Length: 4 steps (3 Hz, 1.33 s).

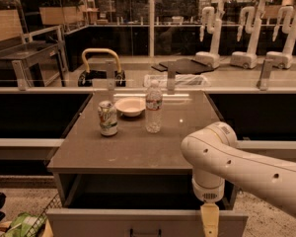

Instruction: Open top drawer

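The top drawer (89,223) is a wide grey drawer under the thick tabletop (138,149). It stands pulled out toward me, with its dark interior showing behind the flat front. Its small black handle (144,231) sits at the centre of the front, at the bottom edge of the view. My gripper (209,221) hangs from the white arm (246,169) at the right part of the drawer front, right of the handle and not on it. Only one yellowish finger shows.
On the tabletop stand a soda can (107,118), a white bowl (130,106) and a water bottle (153,107). A wire basket with green packets (22,225) sits on the floor at lower left. Dark counters flank the table, with other robot arms (249,31) at the back.
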Motion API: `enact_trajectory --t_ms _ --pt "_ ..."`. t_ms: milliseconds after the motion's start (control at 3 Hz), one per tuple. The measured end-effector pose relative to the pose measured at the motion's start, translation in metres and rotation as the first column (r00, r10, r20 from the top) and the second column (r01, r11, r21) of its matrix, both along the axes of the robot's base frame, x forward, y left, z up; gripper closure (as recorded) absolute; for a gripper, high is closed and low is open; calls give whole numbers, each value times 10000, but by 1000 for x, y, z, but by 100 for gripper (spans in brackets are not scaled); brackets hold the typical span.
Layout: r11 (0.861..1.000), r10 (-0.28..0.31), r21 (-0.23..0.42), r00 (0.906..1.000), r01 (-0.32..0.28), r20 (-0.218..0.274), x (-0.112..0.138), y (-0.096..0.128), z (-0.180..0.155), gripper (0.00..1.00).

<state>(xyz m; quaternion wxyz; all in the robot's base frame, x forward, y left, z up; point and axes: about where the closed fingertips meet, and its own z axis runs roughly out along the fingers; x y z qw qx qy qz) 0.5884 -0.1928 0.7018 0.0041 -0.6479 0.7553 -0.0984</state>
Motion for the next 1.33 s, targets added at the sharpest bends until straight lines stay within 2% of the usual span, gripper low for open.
enact_trajectory --t_ms 333,667,1000,1333 --pt "10000 -26 95 10000 26 -58 -2 0 -2 0" --pt "9977 -165 650 9991 191 -399 -17 0 -15 0" --pt "9857 -522 1533 9922 693 -1130 -62 11 -31 18" --pt "9714 -627 2106 9738 1098 -2184 -109 26 -44 42"
